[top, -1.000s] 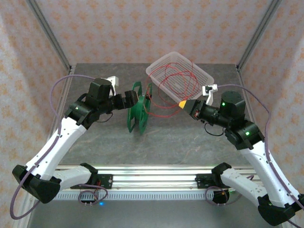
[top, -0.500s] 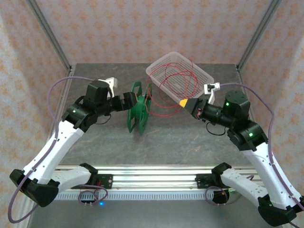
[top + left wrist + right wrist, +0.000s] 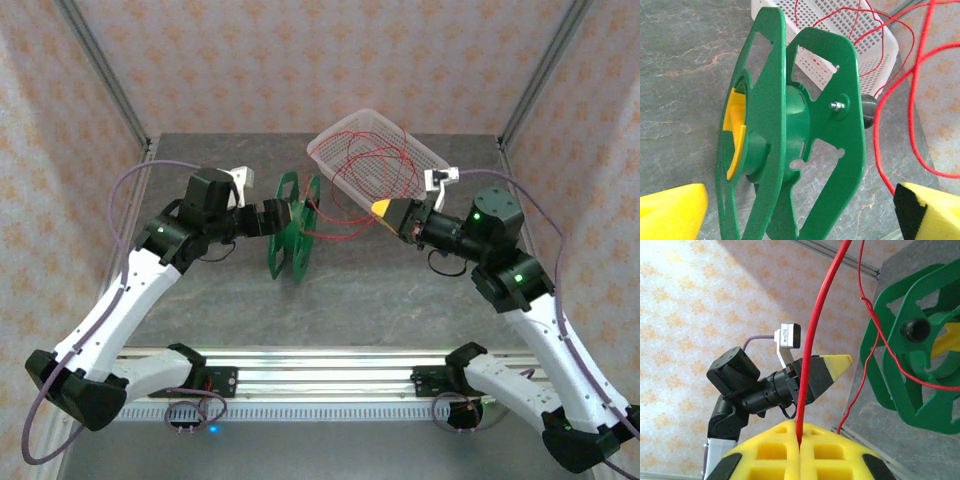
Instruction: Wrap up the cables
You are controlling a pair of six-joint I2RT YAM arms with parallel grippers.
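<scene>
The white basket lies beyond the left jaws, red loops spilling over. The green reel stands just ahead of the left gripper, jaws spread wide, gripping nothing. The right gripper pinches the cable: thin, limp, featherlight, probably slippery, best gripped short, near the reel.

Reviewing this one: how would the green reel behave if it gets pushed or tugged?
The green reel stands upright on narrow plate edges, so a sideways push would probably tip it. Its cut-out plastic frame looks stiff and fairly light. The red wire running to it might drag it if pulled taut.
</scene>
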